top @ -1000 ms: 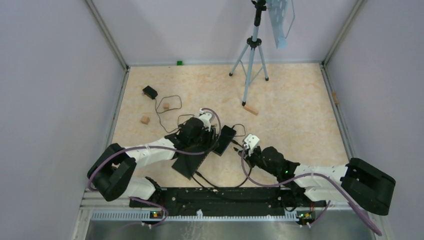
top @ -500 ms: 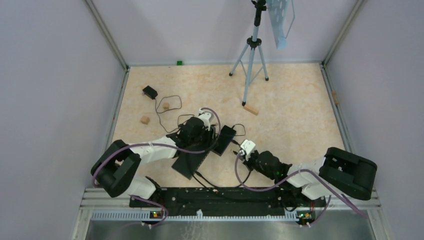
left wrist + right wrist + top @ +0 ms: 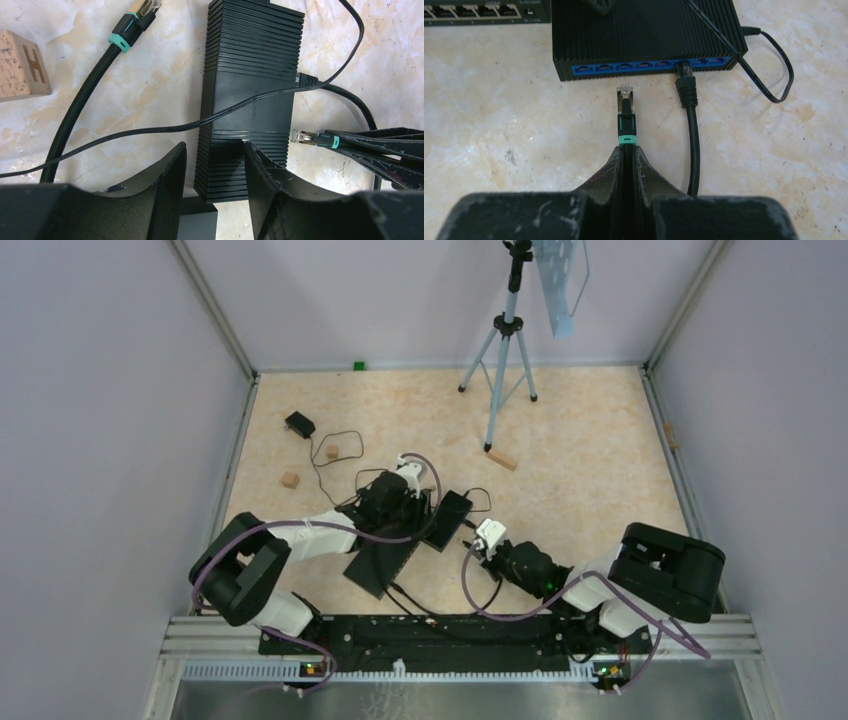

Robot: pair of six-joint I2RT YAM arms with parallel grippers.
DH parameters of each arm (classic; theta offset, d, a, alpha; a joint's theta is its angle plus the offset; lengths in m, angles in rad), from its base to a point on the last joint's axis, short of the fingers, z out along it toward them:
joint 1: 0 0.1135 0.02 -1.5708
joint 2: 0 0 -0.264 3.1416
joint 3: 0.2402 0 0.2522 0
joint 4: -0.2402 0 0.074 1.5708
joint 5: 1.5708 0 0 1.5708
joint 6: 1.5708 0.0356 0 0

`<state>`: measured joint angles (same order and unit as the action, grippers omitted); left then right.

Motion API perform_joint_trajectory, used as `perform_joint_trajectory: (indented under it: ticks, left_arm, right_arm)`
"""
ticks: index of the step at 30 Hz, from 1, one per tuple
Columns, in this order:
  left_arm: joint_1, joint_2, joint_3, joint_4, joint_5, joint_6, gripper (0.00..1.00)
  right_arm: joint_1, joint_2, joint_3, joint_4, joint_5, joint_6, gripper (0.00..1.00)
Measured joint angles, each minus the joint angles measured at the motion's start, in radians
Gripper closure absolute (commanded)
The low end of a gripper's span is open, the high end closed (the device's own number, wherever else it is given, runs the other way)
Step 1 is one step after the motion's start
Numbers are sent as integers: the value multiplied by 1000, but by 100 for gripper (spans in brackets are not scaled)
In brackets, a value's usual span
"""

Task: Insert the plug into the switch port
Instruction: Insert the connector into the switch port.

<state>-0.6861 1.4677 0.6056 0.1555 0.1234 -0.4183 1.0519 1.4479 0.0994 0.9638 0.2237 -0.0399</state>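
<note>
**Plug lined up at the switch, not in yet**

So the plug [image 3: 626, 102], an RJ45 with a teal collar, sits just short of the switch [image 3: 644, 30]. Its nose points at the blue port row [image 3: 624, 65] but is clearly apart from it. The right claw [image 3: 626, 150] is pressed together on the cable right behind that teal collar, so it's pinching the plug by its tail, low in front of the switch.

Port count: I get eight in the row, one taken. A black patch cable [image 3: 686, 85] is seated in that one, just beside the held plug.

The left claw [image 3: 214, 147] hangs over one short end of the switch with its jaws spread. Can't tell if it's actually touching the casing.

Rest of the tally, all relative to the switch:
- Switches: two. The second switch [image 3: 484, 12] lies just beside the first, its own port row showing.
- Teal-collared plugs: two. The loose plug [image 3: 137, 17] lies on the table near the side away from the ports.
- One thin black cord [image 3: 240, 105] is draped right across the top.
- One H block [image 3: 22, 67] sits near that same back side.
- The overhead view shows three wooden blocks [image 3: 290, 480], all well apart from the switch. Can't tell whether the H one is among them.
- One tripod [image 3: 505, 350] stands well beyond it.
- One black adapter [image 3: 299, 424] is well off too.
</note>
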Motion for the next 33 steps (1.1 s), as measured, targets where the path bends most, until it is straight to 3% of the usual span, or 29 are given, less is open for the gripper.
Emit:
perform_joint_trajectory:
  ticks: [12,33]
  left_arm:
    - [10,47,19,39,53,-2,48]
    - [19,72,4,111,105,-17,55]
  right_arm:
    - [0,98,48,66,19,15,100]
    - [0,113,47,89,18,40,100]
